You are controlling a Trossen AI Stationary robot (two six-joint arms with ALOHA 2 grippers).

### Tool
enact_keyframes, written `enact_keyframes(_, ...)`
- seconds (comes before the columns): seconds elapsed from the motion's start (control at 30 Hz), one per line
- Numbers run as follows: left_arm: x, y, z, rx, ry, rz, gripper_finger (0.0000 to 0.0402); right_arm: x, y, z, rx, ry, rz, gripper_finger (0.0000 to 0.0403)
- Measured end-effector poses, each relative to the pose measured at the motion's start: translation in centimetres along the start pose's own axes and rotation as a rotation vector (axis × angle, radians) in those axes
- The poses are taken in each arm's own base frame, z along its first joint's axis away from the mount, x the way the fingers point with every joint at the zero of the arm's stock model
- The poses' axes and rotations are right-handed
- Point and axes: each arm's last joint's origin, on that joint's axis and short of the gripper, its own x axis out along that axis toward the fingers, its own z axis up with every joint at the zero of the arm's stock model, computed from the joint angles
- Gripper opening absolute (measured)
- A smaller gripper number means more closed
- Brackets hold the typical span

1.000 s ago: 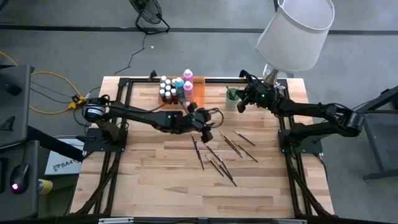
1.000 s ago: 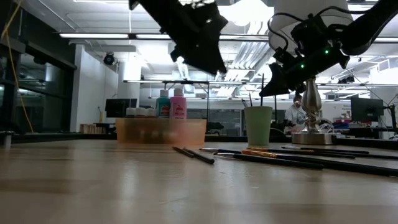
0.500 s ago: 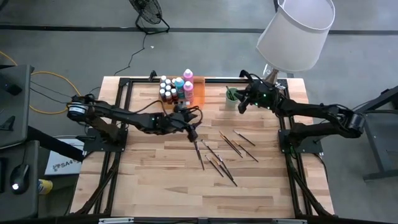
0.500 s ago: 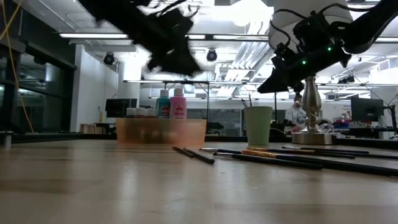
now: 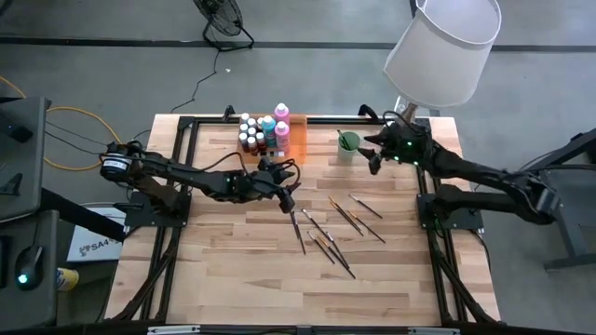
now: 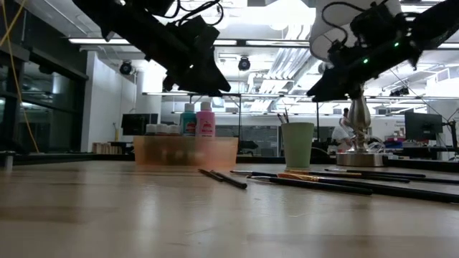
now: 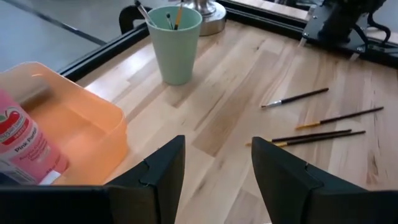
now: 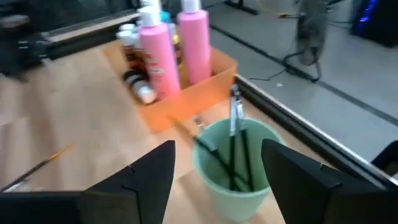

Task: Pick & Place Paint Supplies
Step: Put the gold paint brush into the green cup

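Note:
Several thin dark paintbrushes (image 5: 331, 223) lie loose on the wooden table's middle. Small white-capped paint bottles (image 5: 264, 132), two of them tall and pink (image 8: 180, 50), stand in the orange tray (image 5: 298, 135) at the far edge. Right of the tray stands the pale green cup (image 5: 347, 145) with a few brushes (image 8: 236, 143) standing in it. My left gripper (image 5: 286, 189) hovers open above the table, just near of the tray and left of the loose brushes, with nothing between its fingers (image 7: 161, 168). My right gripper (image 5: 372, 160) hangs open in the air right of the cup; the cup (image 8: 233, 168) lies ahead of it.
A lamp with a large white shade (image 5: 440, 45) stands at the far right corner, its base (image 6: 358, 158) behind the cup. A black frame (image 5: 186, 126) runs round the table's edges. Bare wood lies toward the near edge (image 5: 279, 288).
My left gripper has drawn back toward the table's left edge and sunk a little, away from the loose brushes. My right gripper has pulled away from the cup toward the table's right edge and risen slightly; the thin brush that hung below it over the cup no longer shows there.

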Motion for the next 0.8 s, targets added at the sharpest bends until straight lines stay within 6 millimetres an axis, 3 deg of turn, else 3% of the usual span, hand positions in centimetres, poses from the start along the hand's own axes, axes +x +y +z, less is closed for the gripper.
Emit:
enact_keyframes(0.2,0.4,0.8,0.1,-0.116,0.007,0.029,0.0179,-2.8,0.8,-0.2,0.029,0.043,0.122,0.0235)
enact_keyframes(0.53,1.1,3.7,-1.3,-0.454,0.226,0.11,0.0179,-7.1,1.6,0.1,0.009,-0.054,0.253,0.0235)
enact_keyframes(0.8,0.9,3.5,0.0,-0.483,0.352,0.094,0.0179,-8.8,2.0,1.0,0.004,-0.187,0.321,0.0235)
